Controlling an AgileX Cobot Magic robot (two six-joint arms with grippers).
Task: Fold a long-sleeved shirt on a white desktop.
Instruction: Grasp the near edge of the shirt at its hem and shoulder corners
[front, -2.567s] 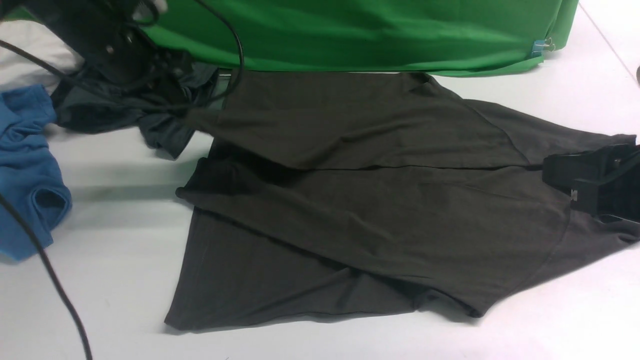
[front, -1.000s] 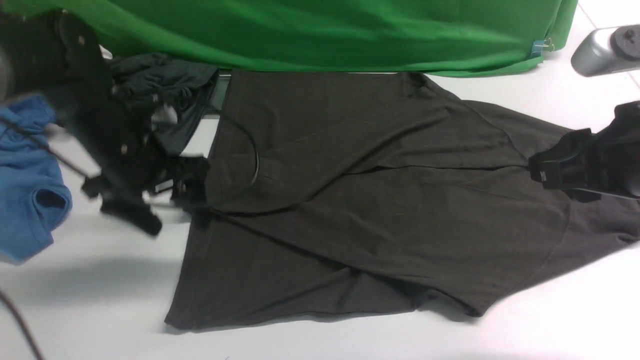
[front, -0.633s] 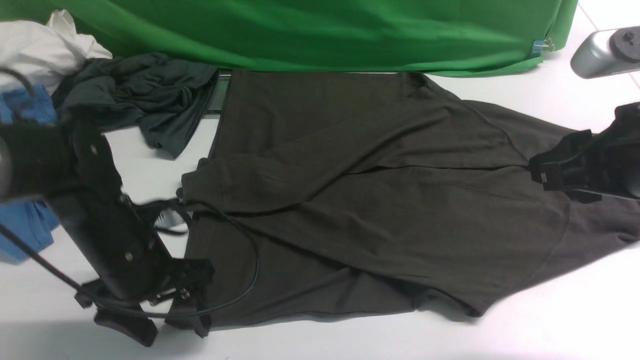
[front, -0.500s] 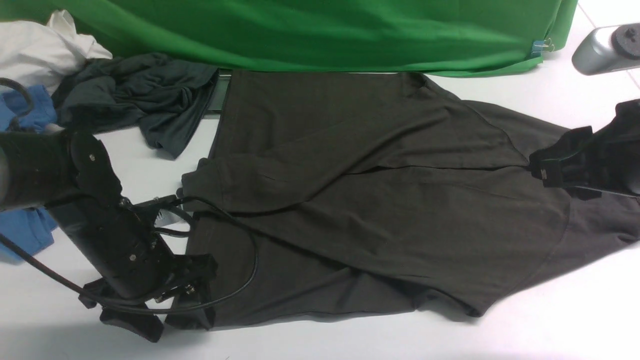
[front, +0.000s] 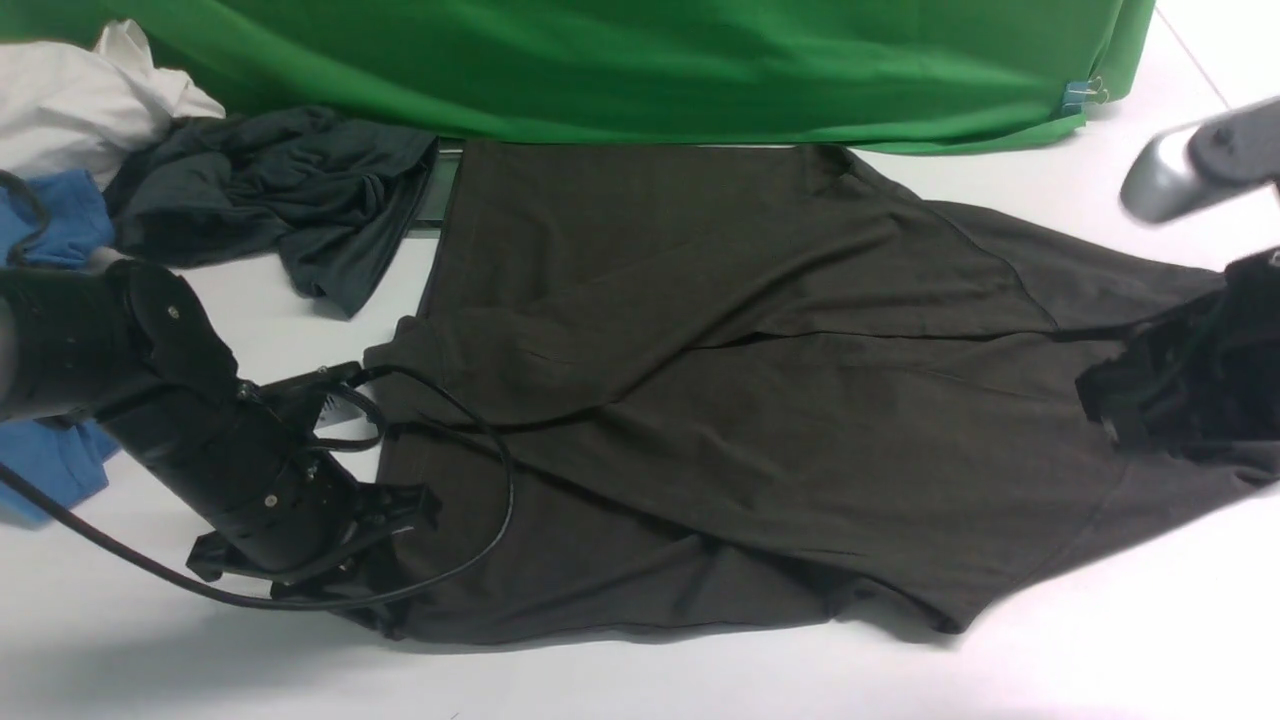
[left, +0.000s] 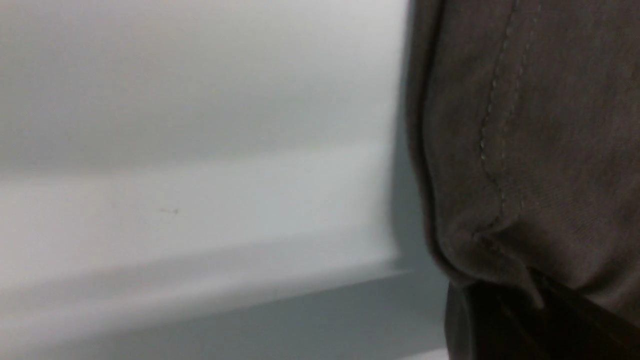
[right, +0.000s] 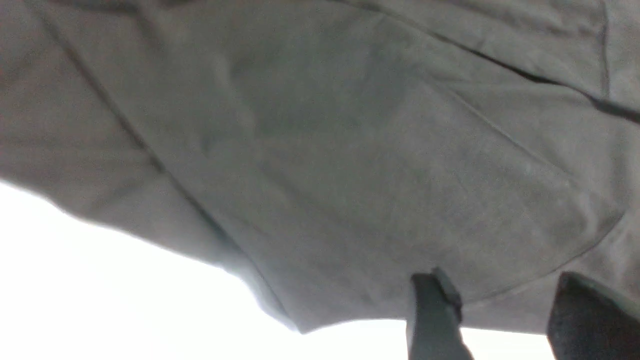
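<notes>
A: Where is the long-sleeved shirt (front: 760, 400) found?
B: Spread on the white worktop (front: 1100, 660). Its near-left hem corner (front: 395, 615) is pinched by the left jaws; the right jaws are seen partly apart at its right end.

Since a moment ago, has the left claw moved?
Yes. From beside the green cloth backdrop, the left gripper came toward the camera and gripped the long-sleeved shirt.

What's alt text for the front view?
Dark shirt spread on white desktop, a sleeve folded across it. The left arm grips its near left hem corner; the right arm is at its right end. Green backdrop behind.
</notes>
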